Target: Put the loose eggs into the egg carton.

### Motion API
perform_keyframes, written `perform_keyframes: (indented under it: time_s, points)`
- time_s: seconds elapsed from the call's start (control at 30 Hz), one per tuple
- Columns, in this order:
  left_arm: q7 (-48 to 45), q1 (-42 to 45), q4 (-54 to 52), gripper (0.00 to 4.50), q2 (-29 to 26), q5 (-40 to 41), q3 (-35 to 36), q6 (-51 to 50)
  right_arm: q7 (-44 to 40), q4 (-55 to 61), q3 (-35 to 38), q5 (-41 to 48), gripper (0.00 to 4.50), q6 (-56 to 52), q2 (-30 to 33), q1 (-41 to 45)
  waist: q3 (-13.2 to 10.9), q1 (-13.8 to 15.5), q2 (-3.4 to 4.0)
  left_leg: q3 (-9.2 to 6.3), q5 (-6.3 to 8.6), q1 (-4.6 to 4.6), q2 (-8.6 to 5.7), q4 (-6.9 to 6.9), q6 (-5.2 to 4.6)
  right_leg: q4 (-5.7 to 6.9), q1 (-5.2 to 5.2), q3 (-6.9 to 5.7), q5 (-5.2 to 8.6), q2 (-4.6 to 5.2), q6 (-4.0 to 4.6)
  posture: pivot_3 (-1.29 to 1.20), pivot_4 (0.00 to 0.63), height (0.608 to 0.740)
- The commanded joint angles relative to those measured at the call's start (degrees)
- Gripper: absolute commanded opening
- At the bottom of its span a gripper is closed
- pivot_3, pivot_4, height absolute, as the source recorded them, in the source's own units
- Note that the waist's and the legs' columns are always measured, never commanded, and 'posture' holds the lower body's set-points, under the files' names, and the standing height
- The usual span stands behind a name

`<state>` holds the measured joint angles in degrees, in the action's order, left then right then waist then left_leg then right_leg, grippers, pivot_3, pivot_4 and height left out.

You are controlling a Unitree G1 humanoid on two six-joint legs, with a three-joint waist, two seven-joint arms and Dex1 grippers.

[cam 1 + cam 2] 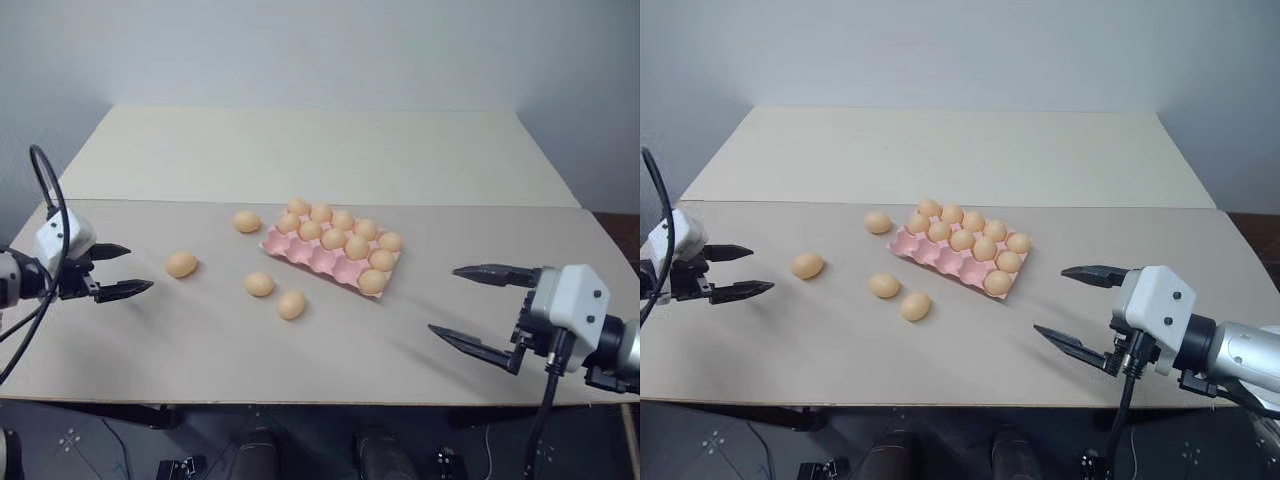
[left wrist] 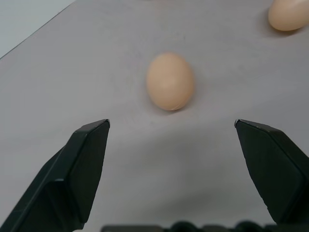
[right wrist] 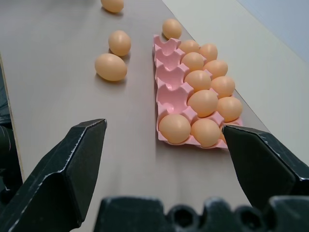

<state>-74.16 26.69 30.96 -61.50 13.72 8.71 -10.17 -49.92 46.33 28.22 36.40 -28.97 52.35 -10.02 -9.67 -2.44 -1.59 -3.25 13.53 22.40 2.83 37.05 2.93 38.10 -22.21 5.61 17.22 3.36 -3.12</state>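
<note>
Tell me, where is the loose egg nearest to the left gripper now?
In the left eye view that loose egg lies alone on the table, just right of the open left gripper and left of the egg carton.

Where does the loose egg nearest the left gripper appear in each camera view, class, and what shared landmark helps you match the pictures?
Left eye view: the egg lies on the table, just ahead of the open left gripper.
Right eye view: same egg, left of the pink egg carton.
Left wrist view: centred beyond the two fingers.
Right wrist view: cannot tell.
Shared landmark: the egg carton.
</note>
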Motion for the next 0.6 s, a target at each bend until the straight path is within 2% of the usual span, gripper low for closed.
perform_keyframes:
  time_s: [0.03, 0.27, 0.4, 0.6]
  points:
    - [-0.1, 4.1, 2.8, 4.5, 1.6, -0.5, -1.0, 0.8, 0.9, 2.0, 0.0, 0.3, 4.47, 0.2, -0.4, -0.3, 0.0, 0.4, 0.0, -0.01, 0.0, 0.0, 0.0, 0.02, 0.0, 0.0, 0.01, -0.01, 0.0, 0.0, 0.0, 0.0, 0.15, 0.74]
    - [2.1, 10.2, 10.8, 4.5, 8.6, -4.3, -5.3, 2.9, 2.7, 2.2, -1.7, -0.2, 4.47, 0.5, -1.2, 0.1, 0.0, 0.4, -0.02, -0.05, 0.0, 0.02, -0.01, 0.09, 0.0, 0.02, 0.04, -0.04, 0.0, 0.01, 0.0, 0.0, 0.15, 0.74]
    - [6.5, 14.1, 16.7, 4.5, 13.3, -6.9, -6.6, 5.6, 3.2, 1.8, -1.9, -0.1, 4.47, 0.5, -1.0, 0.9, 0.0, 0.3, -0.03, -0.09, 0.0, 0.04, -0.02, 0.14, -0.01, 0.04, 0.04, -0.07, 0.0, 0.0, 0.0, 0.0, 0.15, 0.74]
    - [8.4, 16.2, 21.5, 4.5, 15.5, -8.9, -7.7, 8.5, 3.0, 1.6, -0.9, -0.2, 4.47, 0.4, -0.8, 0.4, 0.0, 0.0, -0.04, -0.11, 0.0, 0.06, -0.02, 0.15, -0.01, 0.06, 0.03, -0.06, 0.0, -0.01, 0.0, 0.0, 0.15, 0.74]
